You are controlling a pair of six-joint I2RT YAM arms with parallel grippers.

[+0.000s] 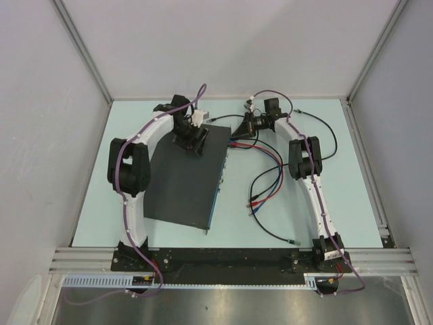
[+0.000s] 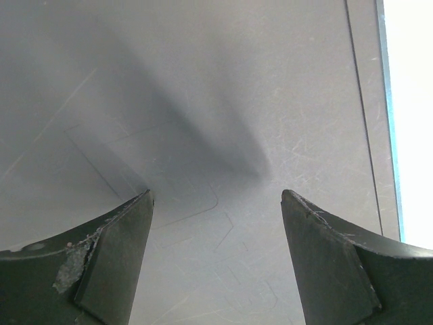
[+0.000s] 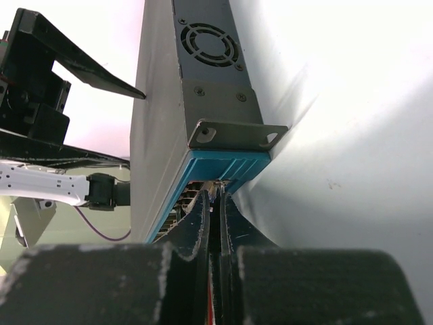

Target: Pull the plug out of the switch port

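The switch (image 1: 183, 183) lies flat on the table (image 1: 338, 169), left of centre and skewed. Its long blue face (image 1: 218, 189) looks toward 4 o'clock.

The left gripper (image 2: 216, 196) hangs over the switch's dark top near its 12 o'clock corner. Its jaws are spread wide with nothing between them.

The right gripper (image 3: 218, 200) is at the 12 o'clock end of the blue face, with its tips against the row of sockets just below the mounting ear (image 3: 237, 134). Its fingers (image 3: 196, 223) are clamped tight, leaving only a thin slit. A sliver of red shows low in that slit. The fingers hide the plug, so I cannot tell whether they pinch it.

A red cable (image 1: 260, 152) runs from that end of the face toward 3 o'clock. It joins a blue cable (image 1: 270, 183) and a black cable (image 1: 270, 230), which loop loosely on the table at the switch's 3 o'clock side.
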